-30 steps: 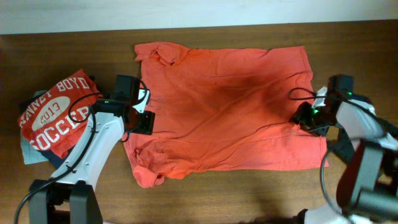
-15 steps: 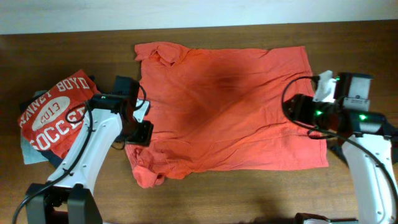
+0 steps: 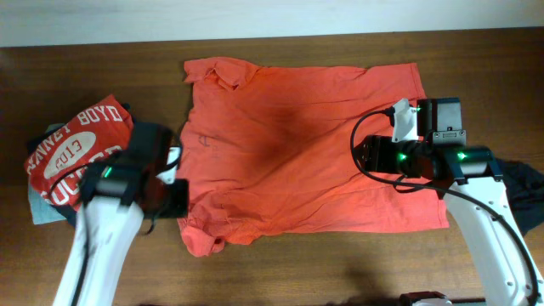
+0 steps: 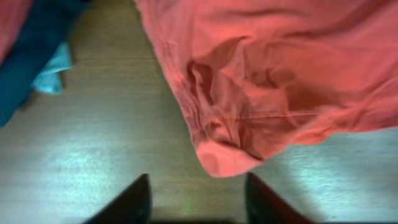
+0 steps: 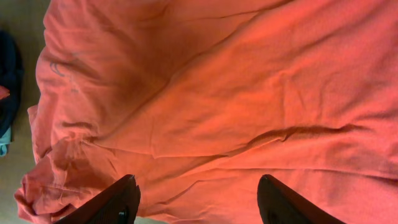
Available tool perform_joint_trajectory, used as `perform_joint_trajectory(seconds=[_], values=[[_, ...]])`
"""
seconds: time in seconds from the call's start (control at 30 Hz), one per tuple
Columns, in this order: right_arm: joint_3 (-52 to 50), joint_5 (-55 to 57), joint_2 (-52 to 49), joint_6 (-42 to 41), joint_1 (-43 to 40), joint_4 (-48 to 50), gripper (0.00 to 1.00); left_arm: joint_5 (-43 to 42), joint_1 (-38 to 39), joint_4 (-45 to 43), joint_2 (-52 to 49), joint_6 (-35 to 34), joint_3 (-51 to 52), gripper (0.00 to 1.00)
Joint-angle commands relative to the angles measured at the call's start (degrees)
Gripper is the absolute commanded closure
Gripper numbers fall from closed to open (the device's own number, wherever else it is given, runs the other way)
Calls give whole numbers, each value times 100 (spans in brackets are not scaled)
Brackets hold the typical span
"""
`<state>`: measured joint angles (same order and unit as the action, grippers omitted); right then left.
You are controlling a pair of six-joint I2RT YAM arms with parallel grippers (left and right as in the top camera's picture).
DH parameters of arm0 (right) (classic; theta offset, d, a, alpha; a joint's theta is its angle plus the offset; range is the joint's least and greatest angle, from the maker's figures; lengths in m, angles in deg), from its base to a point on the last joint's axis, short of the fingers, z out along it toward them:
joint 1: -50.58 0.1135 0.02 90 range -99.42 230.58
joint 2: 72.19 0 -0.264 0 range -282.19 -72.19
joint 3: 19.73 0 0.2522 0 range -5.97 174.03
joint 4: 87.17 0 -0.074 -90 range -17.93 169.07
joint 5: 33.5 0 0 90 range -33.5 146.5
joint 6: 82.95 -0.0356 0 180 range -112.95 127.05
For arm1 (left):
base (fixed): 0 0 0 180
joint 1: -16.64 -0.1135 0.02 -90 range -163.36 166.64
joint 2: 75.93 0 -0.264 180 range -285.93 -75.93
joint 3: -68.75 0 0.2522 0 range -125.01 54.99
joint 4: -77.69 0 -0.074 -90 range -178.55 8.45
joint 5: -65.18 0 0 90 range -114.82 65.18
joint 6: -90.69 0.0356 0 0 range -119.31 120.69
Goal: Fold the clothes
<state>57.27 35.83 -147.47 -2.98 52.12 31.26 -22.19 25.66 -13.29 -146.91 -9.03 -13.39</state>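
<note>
An orange polo shirt (image 3: 306, 144) lies spread flat on the wooden table (image 3: 493, 68), neck midway along the left edge, a crumpled sleeve at the near left corner (image 3: 204, 234). My left gripper (image 3: 170, 197) is open and empty just left of that sleeve; in the left wrist view (image 4: 196, 199) its fingers hover over bare wood below the bunched sleeve (image 4: 230, 143). My right gripper (image 3: 370, 155) is open and empty above the shirt's right half; the right wrist view (image 5: 199, 202) shows only orange cloth (image 5: 236, 93) between the fingers.
A red printed T-shirt (image 3: 72, 153) lies folded on blue clothes (image 3: 38, 208) at the left edge, seen as dark blue cloth (image 4: 31, 56) in the left wrist view. Dark cloth (image 3: 523, 191) sits at the right edge.
My left gripper has moved toward the near edge, off the shirt's side onto bare wood by the sleeve. My right gripper has moved left from the shirt's right hem to over the cloth.
</note>
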Motion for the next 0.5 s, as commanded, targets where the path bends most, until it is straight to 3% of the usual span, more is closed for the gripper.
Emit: perform_joint_trajectory(seconds=[0.0, 0.23, 0.47], values=[[9, 35, -9, 81, 33, 2, 34, -111, -20, 26, 584, -780, 455, 39], [9, 380, -9, 81, 33, -2, 31, -1488, -20, -767, 826, -918, 1985, 37], [9, 378, -11, 81, 33, -15, 30, -1779, -20, -1449, 627, -1196, 2911, 38]])
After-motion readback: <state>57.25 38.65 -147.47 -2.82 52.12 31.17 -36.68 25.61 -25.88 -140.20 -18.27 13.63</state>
